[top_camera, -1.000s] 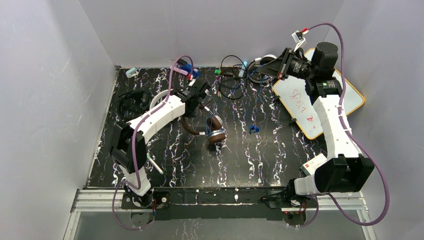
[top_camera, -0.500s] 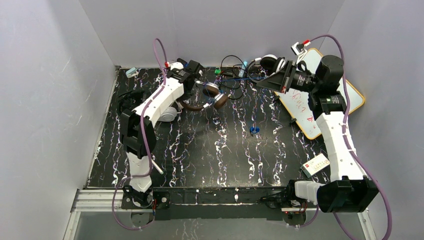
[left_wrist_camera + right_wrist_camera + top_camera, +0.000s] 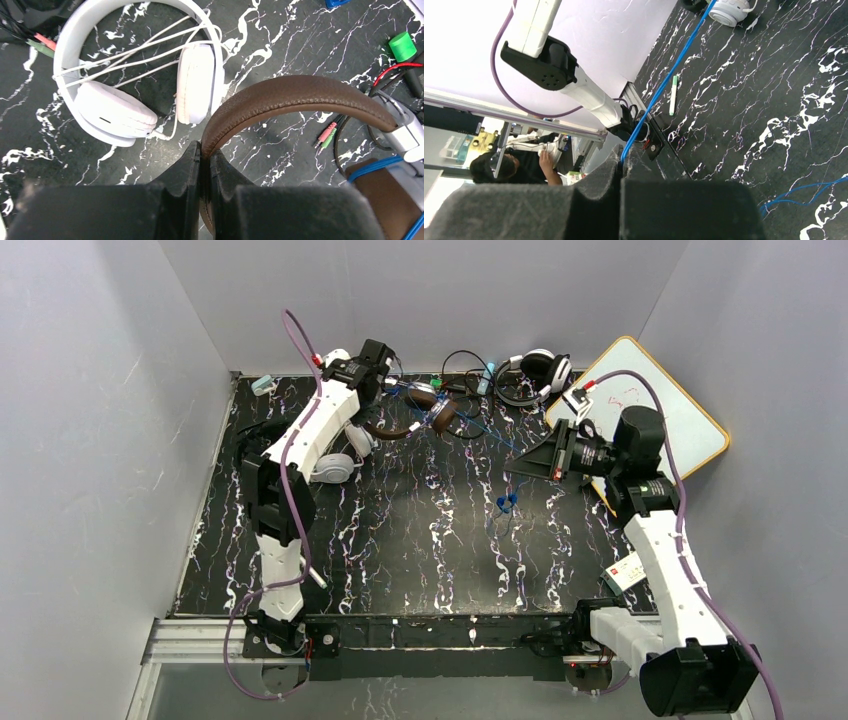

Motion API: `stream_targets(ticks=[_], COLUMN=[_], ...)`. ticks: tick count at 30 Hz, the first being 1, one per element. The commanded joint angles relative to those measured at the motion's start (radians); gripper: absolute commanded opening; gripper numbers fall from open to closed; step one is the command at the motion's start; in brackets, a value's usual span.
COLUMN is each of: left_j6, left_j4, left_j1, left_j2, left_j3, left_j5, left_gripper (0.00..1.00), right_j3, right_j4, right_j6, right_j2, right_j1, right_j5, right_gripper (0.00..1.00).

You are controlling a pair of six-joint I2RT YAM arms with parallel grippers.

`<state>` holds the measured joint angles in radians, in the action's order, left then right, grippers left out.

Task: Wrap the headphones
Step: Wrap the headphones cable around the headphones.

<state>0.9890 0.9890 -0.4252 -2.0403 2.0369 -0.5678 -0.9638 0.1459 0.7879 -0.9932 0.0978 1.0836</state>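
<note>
Both grip: left gripper (image 3: 200,152) clamps the brown headphones (image 3: 300,95) at the table's (image 3: 400,560) far edge; right gripper (image 3: 621,162) pinches their blue cord (image 3: 674,70), stretched straight between.

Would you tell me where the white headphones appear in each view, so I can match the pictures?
Top external: white headphones left of centre, beside the left arm.
Left wrist: upper left, their cord strung across the band.
Right wrist: only one ear cup, at the top edge.
Shared landmark: the blue cord, pinched in the right gripper, running toward the brown headphones that the left gripper clamps.
</note>
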Motion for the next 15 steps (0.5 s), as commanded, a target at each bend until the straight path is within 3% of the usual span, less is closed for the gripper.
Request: stream_targets(ticks=[1, 6, 11, 15], left_j6=[0.092, 0.048, 0.043, 0.056], left_j4=[-0.079, -0.154, -0.194, -0.224], left_j1=[0.073, 0.085, 0.085, 0.085], left_j2=[0.063, 0.105, 0.145, 0.167], left_j3=[-0.041, -0.060, -0.159, -0.225], left_j5=[0.052, 0.125, 0.141, 0.149], left_gripper=[0.00, 0.00, 0.00, 0.00], right_j3=[0.026, 0.131, 0.098, 0.029], right_j4=[0.055, 0.025, -0.079, -0.193], right_j6=[-0.066, -0.062, -0.011, 0.033], right_j2=[0.060, 0.062, 0.026, -0.062], right_j1=[0.019, 0.049, 0.087, 0.232], right_j5=[0.054, 0.056, 0.013, -0.064], right_gripper=[0.01, 0.01, 0.01, 0.01])
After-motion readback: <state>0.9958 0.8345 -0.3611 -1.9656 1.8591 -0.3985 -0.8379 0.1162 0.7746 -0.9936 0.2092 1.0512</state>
